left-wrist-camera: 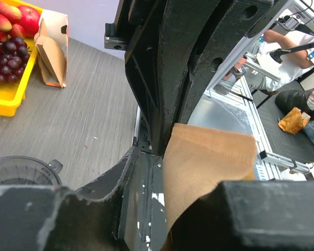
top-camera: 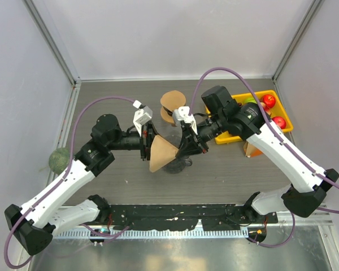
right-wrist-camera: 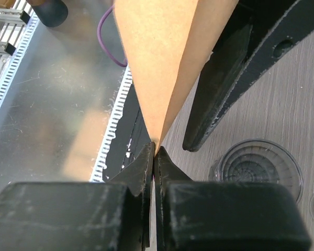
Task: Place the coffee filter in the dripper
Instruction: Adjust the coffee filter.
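Note:
A brown paper coffee filter (top-camera: 161, 153) hangs in the air between my two grippers, above the table's middle. My right gripper (top-camera: 186, 145) is shut on its pointed tip; in the right wrist view the jaws (right-wrist-camera: 155, 149) pinch the tip of the filter (right-wrist-camera: 157, 57). My left gripper (top-camera: 147, 144) is at the filter's wide end. In the left wrist view its jaws (left-wrist-camera: 172, 178) stand apart, and the filter (left-wrist-camera: 209, 162) lies against the right finger only. The clear dripper (top-camera: 181, 165) stands on the table below; it also shows in the wrist views (left-wrist-camera: 21, 170) (right-wrist-camera: 259, 164).
A yellow tray (top-camera: 271, 99) of fruit sits at the back right, with a small brown paper bag (top-camera: 250, 148) in front of it. A brown filter stand (top-camera: 172, 104) is behind the grippers. A green ball (top-camera: 59, 160) lies at the left wall.

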